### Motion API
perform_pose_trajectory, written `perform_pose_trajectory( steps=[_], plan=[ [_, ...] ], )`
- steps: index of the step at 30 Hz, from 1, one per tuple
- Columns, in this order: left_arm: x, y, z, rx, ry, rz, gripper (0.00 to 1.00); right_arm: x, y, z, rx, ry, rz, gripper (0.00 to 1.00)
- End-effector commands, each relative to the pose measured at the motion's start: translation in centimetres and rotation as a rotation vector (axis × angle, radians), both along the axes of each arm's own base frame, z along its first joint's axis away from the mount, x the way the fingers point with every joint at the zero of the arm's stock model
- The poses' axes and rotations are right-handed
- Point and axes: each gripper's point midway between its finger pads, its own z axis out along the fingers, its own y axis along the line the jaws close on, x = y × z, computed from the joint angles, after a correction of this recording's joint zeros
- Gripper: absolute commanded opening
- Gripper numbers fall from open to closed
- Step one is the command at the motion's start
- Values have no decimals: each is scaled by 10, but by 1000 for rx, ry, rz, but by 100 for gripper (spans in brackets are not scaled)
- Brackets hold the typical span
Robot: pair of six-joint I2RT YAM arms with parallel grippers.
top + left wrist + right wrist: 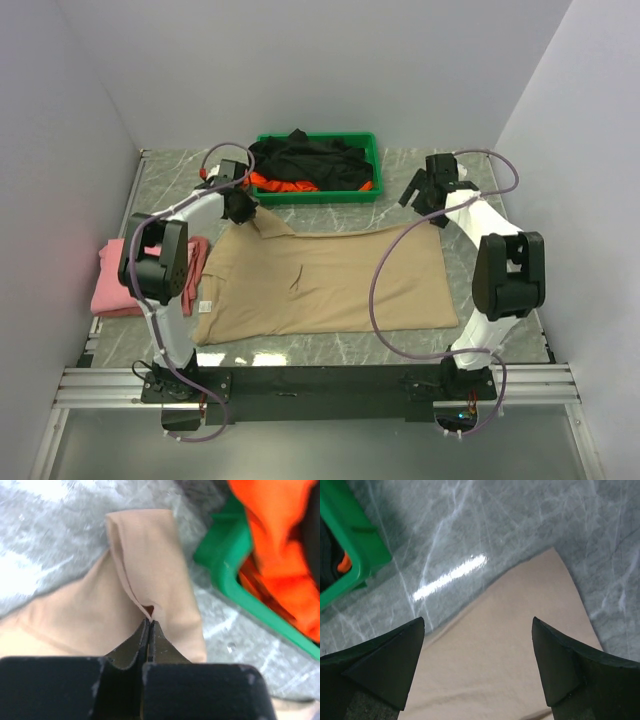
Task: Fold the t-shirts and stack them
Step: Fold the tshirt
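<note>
Beige t-shirt (330, 285) lies spread flat at the centre of the marble table (350, 345). Left gripper (149, 622) is pressed together, pinching a raised fold at the shirt's far left corner. Right gripper (477, 625) stands spread over the far right corner, holding nothing. Pink t-shirt (112, 285) lies at the left edge, partly hidden behind the left arm. In the green tray (318, 197), the black t-shirt (310, 160) covers most of the orange t-shirt (275, 184); the shape of these 2 cannot be made out.
</note>
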Motion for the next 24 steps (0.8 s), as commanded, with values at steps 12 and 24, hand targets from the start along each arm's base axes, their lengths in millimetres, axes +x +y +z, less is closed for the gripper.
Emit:
perform_pose_trajectory(
  steps=[12,24],
  plan=[
    [-58,5,35,37,-9,-3,1,27,-40,-33,-152,197,-179,83],
    [-94,1,36,33,17,-13,1,32,-57,-56,-231,277,-237,73]
  ],
)
